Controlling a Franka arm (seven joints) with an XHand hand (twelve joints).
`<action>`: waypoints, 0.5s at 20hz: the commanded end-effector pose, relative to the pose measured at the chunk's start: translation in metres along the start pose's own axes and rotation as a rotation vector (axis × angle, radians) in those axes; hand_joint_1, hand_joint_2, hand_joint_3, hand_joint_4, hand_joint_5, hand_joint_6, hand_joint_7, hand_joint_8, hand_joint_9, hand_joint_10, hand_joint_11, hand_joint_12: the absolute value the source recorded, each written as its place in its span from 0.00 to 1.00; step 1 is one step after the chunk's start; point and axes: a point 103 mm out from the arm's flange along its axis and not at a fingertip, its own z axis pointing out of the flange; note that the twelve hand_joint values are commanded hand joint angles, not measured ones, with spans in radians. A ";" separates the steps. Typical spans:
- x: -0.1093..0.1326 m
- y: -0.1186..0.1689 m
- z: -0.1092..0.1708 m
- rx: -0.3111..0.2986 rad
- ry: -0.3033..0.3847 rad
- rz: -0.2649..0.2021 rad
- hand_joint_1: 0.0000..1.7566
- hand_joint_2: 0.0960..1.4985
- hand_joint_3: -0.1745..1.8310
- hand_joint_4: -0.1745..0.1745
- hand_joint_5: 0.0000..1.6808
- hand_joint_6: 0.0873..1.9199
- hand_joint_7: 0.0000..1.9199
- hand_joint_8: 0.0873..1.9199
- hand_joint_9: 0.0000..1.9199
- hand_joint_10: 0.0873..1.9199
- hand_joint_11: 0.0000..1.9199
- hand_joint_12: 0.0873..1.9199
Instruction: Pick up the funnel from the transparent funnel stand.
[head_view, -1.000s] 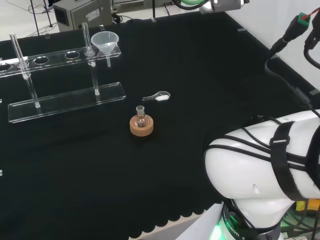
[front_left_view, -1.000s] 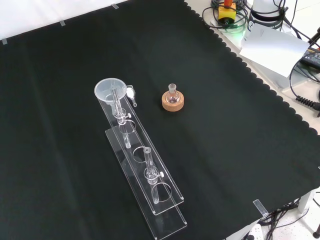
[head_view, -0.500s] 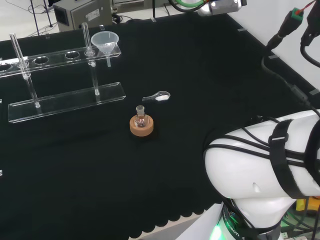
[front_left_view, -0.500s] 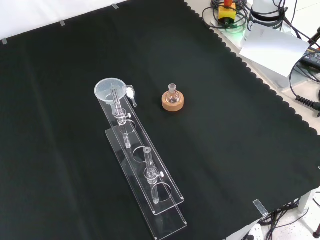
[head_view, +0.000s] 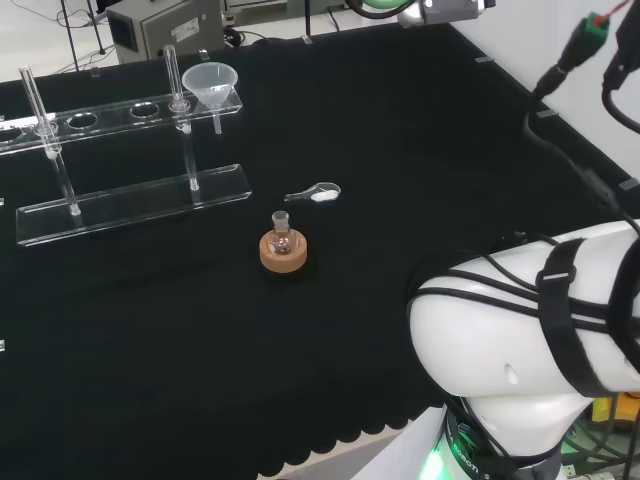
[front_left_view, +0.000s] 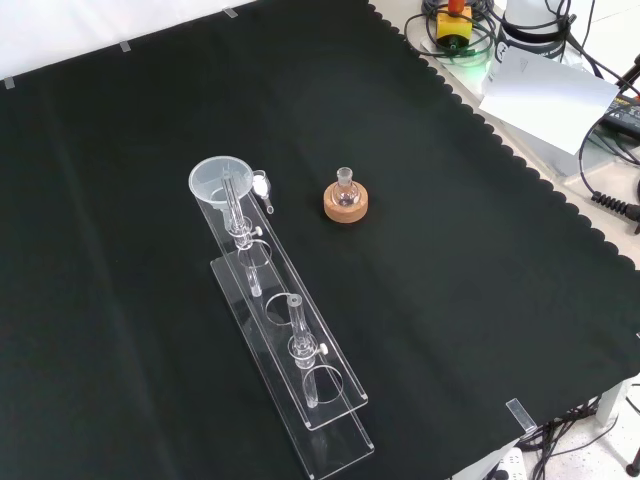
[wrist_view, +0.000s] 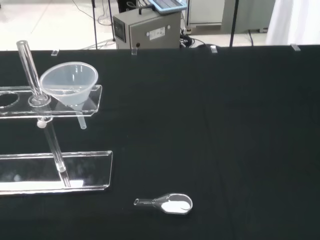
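Pretty much nothing on the bench has shifted over the last second, so the pickup hasn't started. In the head view the funnel stand (head_view: 120, 150) sits at the left, the funnel (head_view: 211, 86) in its right-end hole. Right of it: a small scoop (head_view: 316, 194) and a flask (head_view: 282, 238) on a cork ring (head_view: 283, 252). The robot's fingers can't be made out, so no telling their state.
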 end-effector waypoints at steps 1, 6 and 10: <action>-0.003 0.037 0.020 0.043 0.019 0.028 0.00 0.79 0.29 0.51 0.13 0.00 0.00 0.13 0.07 0.28 0.00 0.68; -0.003 0.076 0.038 0.075 0.024 0.007 0.00 0.79 0.29 0.50 0.14 0.00 0.00 0.13 0.07 0.28 0.00 0.68; -0.005 0.111 0.051 0.099 0.041 -0.027 0.00 0.79 0.28 0.49 0.14 0.00 0.00 0.13 0.07 0.28 0.00 0.68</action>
